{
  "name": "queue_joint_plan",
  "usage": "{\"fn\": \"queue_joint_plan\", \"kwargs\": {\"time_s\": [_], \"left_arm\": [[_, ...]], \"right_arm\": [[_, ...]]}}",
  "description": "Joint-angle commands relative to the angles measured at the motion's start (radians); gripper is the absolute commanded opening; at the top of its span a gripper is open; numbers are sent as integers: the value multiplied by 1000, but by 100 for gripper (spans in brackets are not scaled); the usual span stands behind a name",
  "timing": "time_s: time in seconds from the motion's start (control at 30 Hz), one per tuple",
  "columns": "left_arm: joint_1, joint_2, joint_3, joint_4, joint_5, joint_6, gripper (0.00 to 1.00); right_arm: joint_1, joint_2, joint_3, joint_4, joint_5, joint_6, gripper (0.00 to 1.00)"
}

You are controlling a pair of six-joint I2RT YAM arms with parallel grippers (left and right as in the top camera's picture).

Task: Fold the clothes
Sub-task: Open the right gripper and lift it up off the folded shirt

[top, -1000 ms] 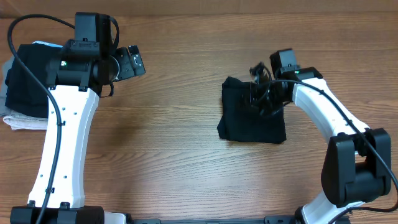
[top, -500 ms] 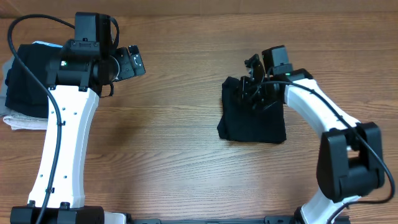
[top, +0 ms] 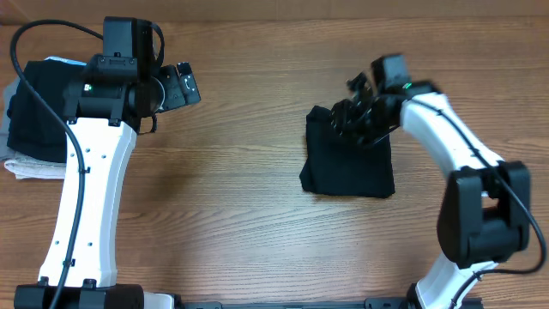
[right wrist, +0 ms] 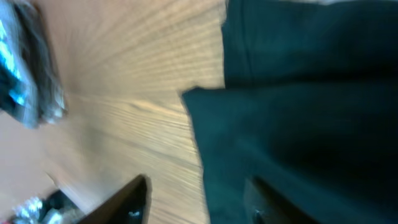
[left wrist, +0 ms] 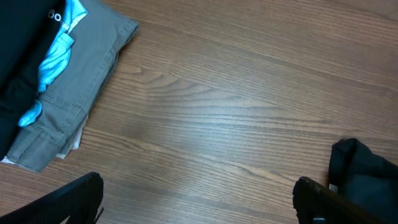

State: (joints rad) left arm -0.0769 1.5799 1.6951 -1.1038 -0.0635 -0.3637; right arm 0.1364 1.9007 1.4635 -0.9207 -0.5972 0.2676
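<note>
Black T-shirt (top: 347,163) folded into a compact, roughly square packet, flat on the wooden table (top: 232,197), right of centre. One corner of the same dark cloth also at the lower right of the left wrist view (left wrist: 367,168). Right gripper (top: 353,120) over the packet's far edge, jaws parted and clasping nothing. In the right wrist view, blurred fingertips (right wrist: 134,196) apart, with dark layered cloth and bare wood below them. Contact with the fabric impossible to tell from any view. Left gripper (top: 182,86) well apart from the shirt, toward the far left of the table, spread wide and empty, with only bare wood between its fingers in the left wrist view. Near the left arm, at the table's left edge, a stack of other clothing. Grey-beige garment (left wrist: 81,81) low in the stack, light blue garment (left wrist: 59,56) peeking out over it, dark fabric (top: 39,103) on top.
</note>
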Motion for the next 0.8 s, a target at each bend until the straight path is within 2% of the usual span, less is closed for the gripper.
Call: {"fn": "queue_joint_plan", "kwargs": {"time_s": [0.0,0.03,0.2,0.77], "left_arm": [[-1,3,0,0,2,5,100],[-1,3,0,0,2,5,100],[-1,3,0,0,2,5,100],[-1,3,0,0,2,5,100]], "right_arm": [[-40,-110,170,-131,-33,-8,82],[-47,-119,200,-173,-33,-8,100],[-69,-151,241,-237,-33,-8,100],[-69,-148,240,-237,-32,-8,100]]}}
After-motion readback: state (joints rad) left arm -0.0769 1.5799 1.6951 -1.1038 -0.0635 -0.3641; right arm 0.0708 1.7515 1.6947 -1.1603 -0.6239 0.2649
